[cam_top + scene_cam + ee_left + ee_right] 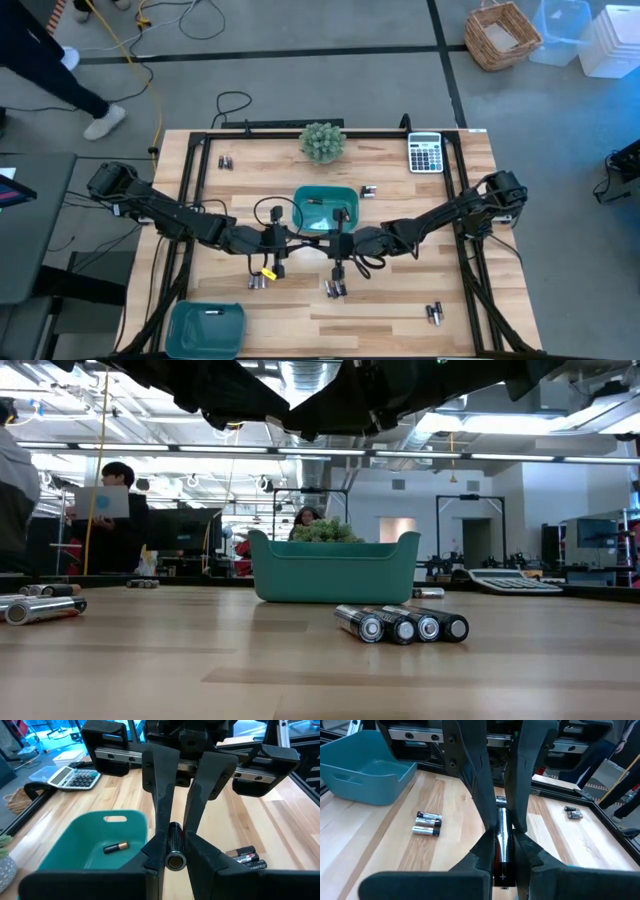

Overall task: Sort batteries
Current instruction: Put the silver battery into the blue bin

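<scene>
I have both arms stretched in from the table's sides, meeting near the middle. My left gripper [268,262] points mostly sideways toward my right gripper, its fingers [159,795] clamped on a battery [174,851]. My right gripper [338,270] sits just beside it, likewise pinching the same battery [502,847] between its fingers [470,775].

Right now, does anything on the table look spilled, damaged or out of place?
Nothing looks damaged or spilled. Loose batteries lie in small clusters on the table, as unsorted items would. One battery already lies in the center teal tray. Left gripper and right gripper both pinch the same battery.
</scene>
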Available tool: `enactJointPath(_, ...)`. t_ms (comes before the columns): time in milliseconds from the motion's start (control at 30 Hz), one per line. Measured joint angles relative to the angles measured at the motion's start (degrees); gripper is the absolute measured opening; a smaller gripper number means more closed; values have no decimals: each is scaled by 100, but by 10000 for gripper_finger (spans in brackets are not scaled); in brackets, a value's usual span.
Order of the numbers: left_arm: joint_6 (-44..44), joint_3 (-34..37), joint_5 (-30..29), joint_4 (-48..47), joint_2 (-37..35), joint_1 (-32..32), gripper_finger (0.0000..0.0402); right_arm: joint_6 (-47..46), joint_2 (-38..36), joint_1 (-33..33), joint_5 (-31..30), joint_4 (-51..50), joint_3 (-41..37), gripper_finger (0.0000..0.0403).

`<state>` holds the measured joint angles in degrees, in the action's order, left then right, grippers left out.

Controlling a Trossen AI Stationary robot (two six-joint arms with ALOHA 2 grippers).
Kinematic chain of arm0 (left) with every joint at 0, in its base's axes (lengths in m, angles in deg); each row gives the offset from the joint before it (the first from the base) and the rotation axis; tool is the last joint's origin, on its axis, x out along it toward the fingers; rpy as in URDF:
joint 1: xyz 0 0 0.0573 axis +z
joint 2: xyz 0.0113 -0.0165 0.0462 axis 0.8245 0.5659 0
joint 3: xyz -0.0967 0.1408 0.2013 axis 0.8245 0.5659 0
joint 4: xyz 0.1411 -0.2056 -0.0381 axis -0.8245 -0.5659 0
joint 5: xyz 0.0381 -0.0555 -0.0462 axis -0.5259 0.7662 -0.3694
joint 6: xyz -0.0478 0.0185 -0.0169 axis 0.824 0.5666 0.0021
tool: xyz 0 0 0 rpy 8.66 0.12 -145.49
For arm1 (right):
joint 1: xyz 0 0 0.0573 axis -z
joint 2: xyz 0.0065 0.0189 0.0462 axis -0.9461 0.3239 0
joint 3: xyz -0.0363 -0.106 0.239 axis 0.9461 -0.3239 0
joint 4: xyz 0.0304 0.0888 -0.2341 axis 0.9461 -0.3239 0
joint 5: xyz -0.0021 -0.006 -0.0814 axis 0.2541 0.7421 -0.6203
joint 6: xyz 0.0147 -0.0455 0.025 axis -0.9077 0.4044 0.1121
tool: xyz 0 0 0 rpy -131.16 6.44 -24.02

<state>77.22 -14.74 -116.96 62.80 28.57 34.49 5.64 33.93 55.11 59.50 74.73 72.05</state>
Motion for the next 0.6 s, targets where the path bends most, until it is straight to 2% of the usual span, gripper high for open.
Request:
enactJointPath(300, 74, 2, 74, -242, 0, -25, 129, -21, 0, 0, -4, 3, -2, 50)
enactJointPath(433, 85, 6, -36, -263, 0, -25, 124, -19, 0, 0, -9, 31, -2, 50)
enactJointPath(600, 89, 18, -46, -301, 11, -28, 90, -17, -13, 2, -44, 111, 11, 50)
